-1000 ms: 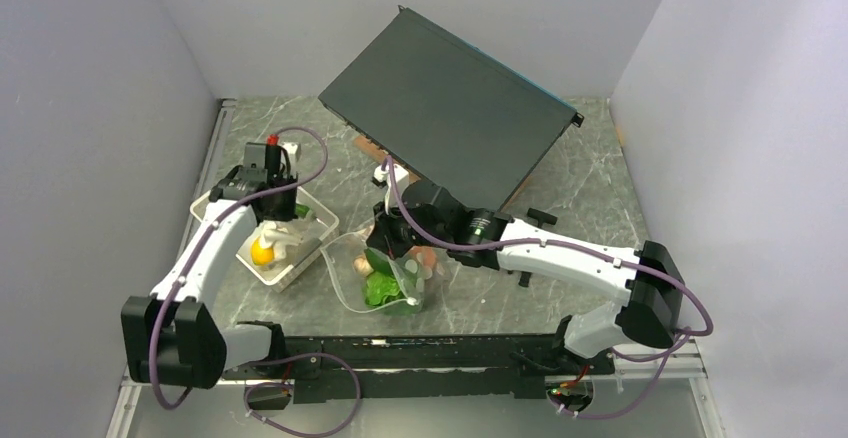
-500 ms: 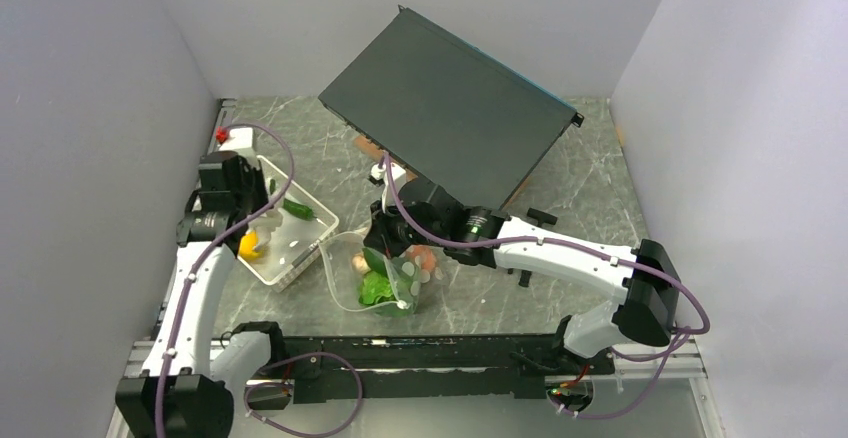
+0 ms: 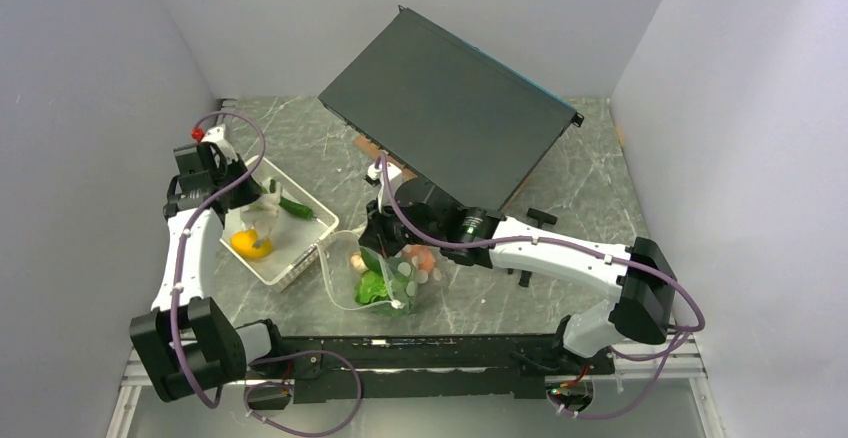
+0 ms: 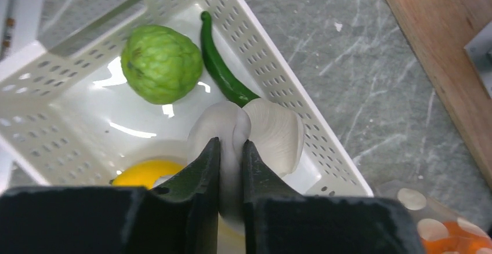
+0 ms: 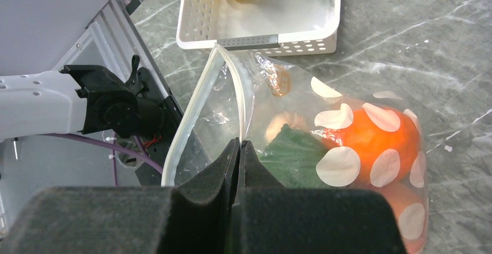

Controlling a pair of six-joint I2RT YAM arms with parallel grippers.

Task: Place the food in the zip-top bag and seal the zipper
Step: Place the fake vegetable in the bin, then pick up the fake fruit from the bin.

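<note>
Nearest the arm bases, the zip-top bag (image 3: 392,280) is seen lying on the marbled table (image 3: 600,198), its mouth turned toward 9 o'clock. Its zipper (image 5: 183,127) is pinched between the closed fingers of the right gripper (image 5: 239,149), and the mouth is held agape. Inside the bag, the orange (image 5: 371,139) is pressed against the dotted film, with leafy lettuce (image 5: 293,156) beside it at 9 o'clock. A pale brownish piece lies nearer the mouth; what it is cannot be told.

At about 10 o'clock from the bag, just beside its mouth, the white perforated basket (image 4: 272,74) is set. A round green fruit (image 4: 161,64), a slim green chili pepper (image 4: 219,68) along one wall and a lemon (image 4: 142,174) are contained in it. The white mushrooms (image 4: 264,132) are seen between the slightly parted fingers of the left gripper (image 4: 232,170) and are held over the basket.

The green fruit is shown plainly only by the left wrist view; in the overhead view that spot is largely covered by the left arm. The bag's contents are made plain by the right wrist and overhead views.

Farther off, toward 12 o'clock, a large dark panel (image 3: 450,108) is seen at an angle across the far half of the table. A strip of wooden board (image 4: 447,45) shows at its left edge.
</note>
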